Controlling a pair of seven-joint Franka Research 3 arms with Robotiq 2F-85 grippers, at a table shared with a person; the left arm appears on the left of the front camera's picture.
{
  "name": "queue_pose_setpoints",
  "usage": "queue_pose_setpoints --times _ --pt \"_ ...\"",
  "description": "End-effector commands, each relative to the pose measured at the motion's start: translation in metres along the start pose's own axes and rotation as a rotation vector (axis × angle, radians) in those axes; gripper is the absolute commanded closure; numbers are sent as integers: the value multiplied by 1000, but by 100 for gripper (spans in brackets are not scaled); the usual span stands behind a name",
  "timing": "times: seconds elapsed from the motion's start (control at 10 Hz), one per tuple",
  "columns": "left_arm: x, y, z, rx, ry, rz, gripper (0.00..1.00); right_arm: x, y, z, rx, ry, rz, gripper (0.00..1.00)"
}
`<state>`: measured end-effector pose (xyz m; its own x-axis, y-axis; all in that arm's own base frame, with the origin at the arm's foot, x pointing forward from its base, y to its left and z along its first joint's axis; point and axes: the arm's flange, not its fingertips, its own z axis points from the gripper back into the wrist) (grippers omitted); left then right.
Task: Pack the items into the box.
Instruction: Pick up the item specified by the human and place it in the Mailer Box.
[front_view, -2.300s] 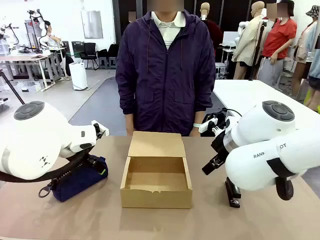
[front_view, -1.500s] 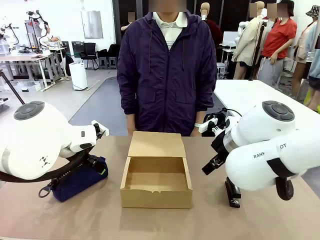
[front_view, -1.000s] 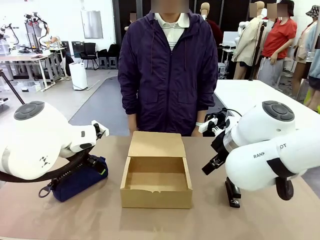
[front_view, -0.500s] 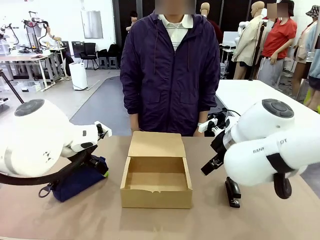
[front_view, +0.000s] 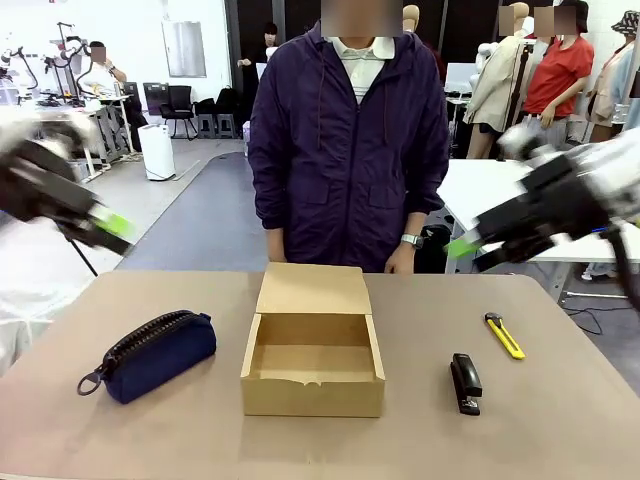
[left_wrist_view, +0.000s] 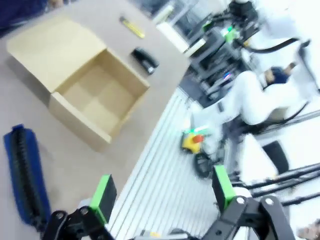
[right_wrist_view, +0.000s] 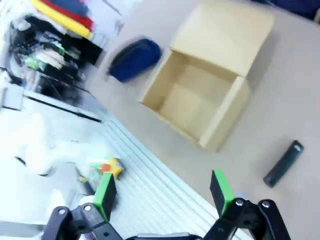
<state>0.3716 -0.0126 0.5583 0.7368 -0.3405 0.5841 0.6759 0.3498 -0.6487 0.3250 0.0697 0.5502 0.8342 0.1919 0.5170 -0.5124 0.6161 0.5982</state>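
The tan cardboard box (front_view: 313, 375) stands open at the table's middle, its flap lid lying back toward the person; it holds nothing (left_wrist_view: 95, 95) (right_wrist_view: 192, 102). A black stapler (front_view: 465, 383) (left_wrist_view: 144, 60) (right_wrist_view: 283, 162) lies on the table right of the box. Farther right and back lies the slim yellow pen-like tool (front_view: 505, 335) (left_wrist_view: 131, 27). My left gripper (front_view: 108, 224) (left_wrist_view: 163, 192) hangs high over the left edge, open and holding nothing. My right gripper (front_view: 463, 246) (right_wrist_view: 162, 191) is raised at the upper right, open as well. Both arms are motion-blurred.
A navy zipped pouch (front_view: 150, 355) (left_wrist_view: 25, 175) (right_wrist_view: 135, 59) with a ring pull lies left of the box. A person in a dark purple jacket stands at the far edge, one hand (front_view: 400, 262) hanging just behind the box. Bare tabletop (front_view: 560, 420) surrounds the stapler.
Both arms have swung up and outward from low over the table, uncovering the pouch, the stapler and the yellow tool. The person shifted slightly right. The objects have not moved.
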Motion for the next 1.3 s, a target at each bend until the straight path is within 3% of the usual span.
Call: queue_pose_setpoints --times 0.0,0.2,0.3,0.5,0.6,0.7,1.2 --pt "-39 32 74 -82 -205 152 0 -55 -53 65 100 -239 -145 0" --pt "-123 68 138 -119 -460 297 0 -131 -103 111 116 -485 -347 0" --pt "-160 83 152 -127 -558 364 0 -162 -128 118 140 -542 -446 0" --pt "-203 117 152 -162 -642 485 0 -209 -158 117 177 -638 -559 0" --pt "-202 132 142 -143 -641 520 0 -214 -161 109 70 -641 -615 0" --pt "-224 102 169 -122 -623 484 0 -160 -176 203 130 -587 -563 0" --pt "-224 102 169 -122 -623 484 0 -160 -176 203 130 -587 -563 0"
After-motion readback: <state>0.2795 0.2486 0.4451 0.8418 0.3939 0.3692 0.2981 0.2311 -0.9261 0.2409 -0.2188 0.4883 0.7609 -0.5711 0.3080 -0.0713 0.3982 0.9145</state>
